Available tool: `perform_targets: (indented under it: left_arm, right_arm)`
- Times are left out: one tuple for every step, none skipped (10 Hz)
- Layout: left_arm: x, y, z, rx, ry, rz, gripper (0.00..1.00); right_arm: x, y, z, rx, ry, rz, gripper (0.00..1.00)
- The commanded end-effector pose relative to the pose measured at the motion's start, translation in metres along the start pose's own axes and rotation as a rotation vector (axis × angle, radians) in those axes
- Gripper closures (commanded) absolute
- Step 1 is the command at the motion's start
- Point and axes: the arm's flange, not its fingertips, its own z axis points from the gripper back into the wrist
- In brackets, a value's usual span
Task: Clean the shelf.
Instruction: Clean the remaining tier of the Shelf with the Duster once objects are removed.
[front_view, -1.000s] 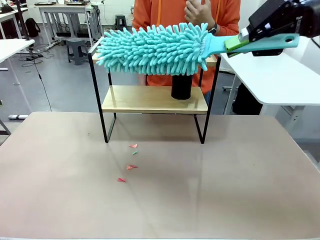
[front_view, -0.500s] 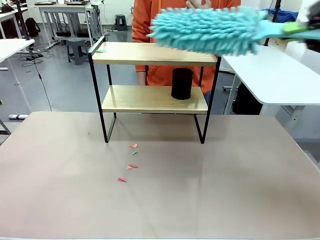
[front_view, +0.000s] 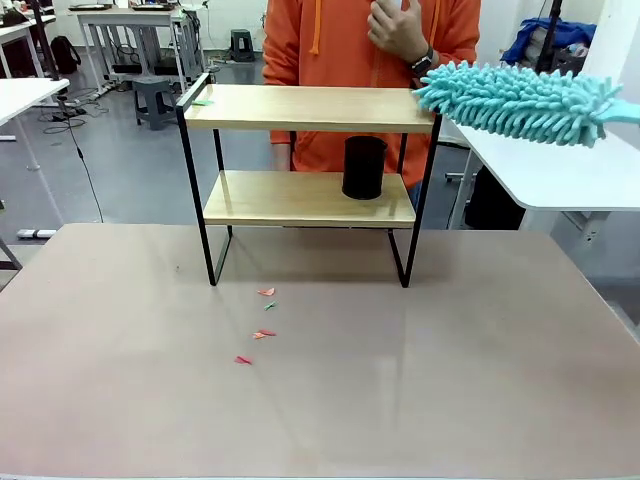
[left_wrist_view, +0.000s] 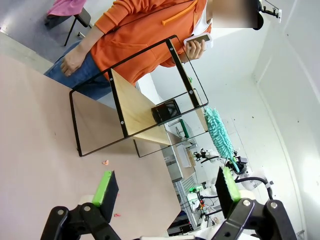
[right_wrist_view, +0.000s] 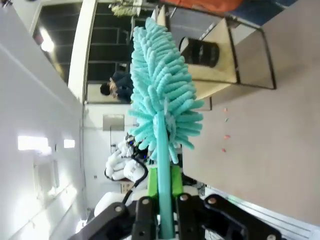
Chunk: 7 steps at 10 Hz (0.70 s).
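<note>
Front view: the shelf (front_view: 305, 108) stands at the far middle of the worktop (front_view: 450, 380), its legs on the surface. A black cup (front_view: 364, 167) sits on the lower board, toward the right end. A small green bit lies at the left end of the top board. A teal duster (front_view: 520, 100) hangs in the air to the right, its tip just beside the shelf's top right corner. Red and green scraps (front_view: 262, 325) lie on the worktop in front of the shelf. A person (front_view: 360, 60) in an orange hoodie stands behind it, one hand raised.

Left wrist view: the left gripper (left_wrist_view: 165, 185) is spread wide, with nothing between its green pads. Beyond it the shelf (left_wrist_view: 131, 102) appears tilted, the duster (left_wrist_view: 218, 132) past its far end. The person holds a phone (left_wrist_view: 197, 40).

Right wrist view: the right gripper (right_wrist_view: 162, 177) is clamped on the duster's handle, the fluffy head (right_wrist_view: 160, 95) rising from it. The shelf (right_wrist_view: 225, 60) and cup (right_wrist_view: 200, 51) lie beyond, apart from the duster.
</note>
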Motion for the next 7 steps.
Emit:
perform_targets:
  left_arm:
    - [-0.002,-0.002,0.0,-0.014,0.0,-0.021,0.0]
    - [-0.002,-0.002,0.0,-0.014,0.0,-0.021,0.0]
    - [-0.002,-0.002,0.0,-0.014,0.0,-0.021,0.0]
    - [-0.002,-0.002,0.0,-0.014,0.0,-0.021,0.0]
    - [-0.002,-0.002,0.0,-0.014,0.0,-0.021,0.0]
    - [-0.002,-0.002,0.0,-0.014,0.0,-0.021,0.0]
    - [-0.002,-0.002,0.0,-0.014,0.0,-0.021,0.0]
  right_arm:
    - [-0.006,0.006,0.002,0.019,0.039,0.02,0.87]
    - [-0.006,0.006,0.002,0.019,0.039,0.02,0.87]
    - [-0.006,0.006,0.002,0.019,0.039,0.02,0.87]
    - [-0.006,0.006,0.002,0.019,0.039,0.02,0.87]
    - [-0.006,0.006,0.002,0.019,0.039,0.02,0.87]
    - [-0.005,0.004,-0.002,0.008,0.033,0.005,0.87]
    - [-0.012,0.029,-0.006,0.011,-0.018,0.078,0.87]
